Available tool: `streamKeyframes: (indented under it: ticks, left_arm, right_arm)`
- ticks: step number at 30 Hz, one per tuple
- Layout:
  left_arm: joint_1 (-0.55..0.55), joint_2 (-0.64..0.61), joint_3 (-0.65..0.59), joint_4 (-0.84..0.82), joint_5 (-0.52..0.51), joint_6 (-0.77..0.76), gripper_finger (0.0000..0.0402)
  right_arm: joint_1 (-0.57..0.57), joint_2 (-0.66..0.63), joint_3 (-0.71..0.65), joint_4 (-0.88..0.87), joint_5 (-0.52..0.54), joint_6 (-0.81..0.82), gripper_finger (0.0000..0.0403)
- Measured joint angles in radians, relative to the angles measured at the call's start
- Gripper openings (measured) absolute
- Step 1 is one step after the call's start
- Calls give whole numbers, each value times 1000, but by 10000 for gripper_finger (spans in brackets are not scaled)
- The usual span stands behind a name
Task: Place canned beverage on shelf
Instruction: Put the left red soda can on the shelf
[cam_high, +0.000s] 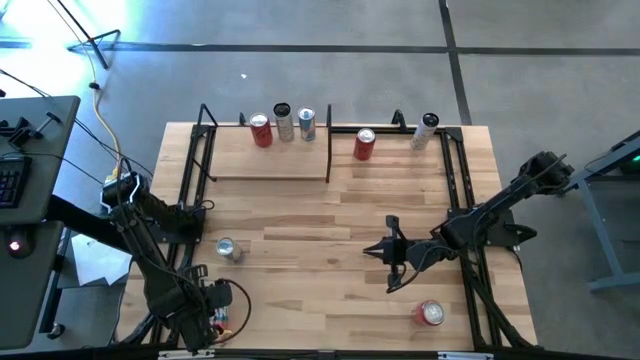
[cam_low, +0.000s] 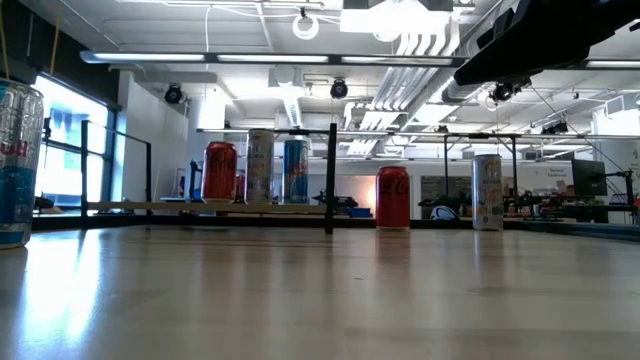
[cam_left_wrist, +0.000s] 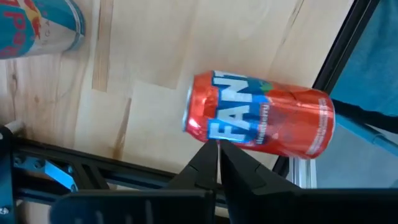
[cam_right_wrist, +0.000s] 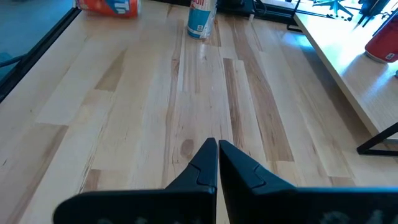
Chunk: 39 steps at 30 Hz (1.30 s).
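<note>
Pale planks of the table (cam_high: 330, 215) fill the high view, where we see three cans on the shelf (cam_high: 270, 165) at the far edge. Both wrist views show an orange can (cam_left_wrist: 261, 115) lying on its side, just beyond the closed, empty left gripper (cam_left_wrist: 217, 163). The right gripper (cam_right_wrist: 217, 163), also closed and empty, hangs over mid-table.

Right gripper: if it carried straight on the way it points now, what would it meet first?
The shut right gripper points across bare tabletop toward the upright blue-and-silver can on the left side. The tabletop looks like the first thing in line; the orange can lying beyond sits slightly off it, though depth is uncertain.
</note>
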Motion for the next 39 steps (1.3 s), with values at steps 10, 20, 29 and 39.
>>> streamKeyframes:
  ticks: [10, 20, 29, 39]
  left_arm:
    - [0, -2, -14, 29, -83, 1, 1]
    - [27, -10, -28, 136, -21, -134, 0]
    - [158, 2, -28, 239, 41, -218, 0]
    - [175, 2, -21, 325, 105, -508, 54]
  right_arm:
    - [0, 0, 0, 6, 0, -3, 0]
    - [0, 0, 0, 6, 1, -22, 0]
    - [0, 0, 0, 5, -8, -30, 0]
    - [0, 0, 0, -3, -54, -29, 0]
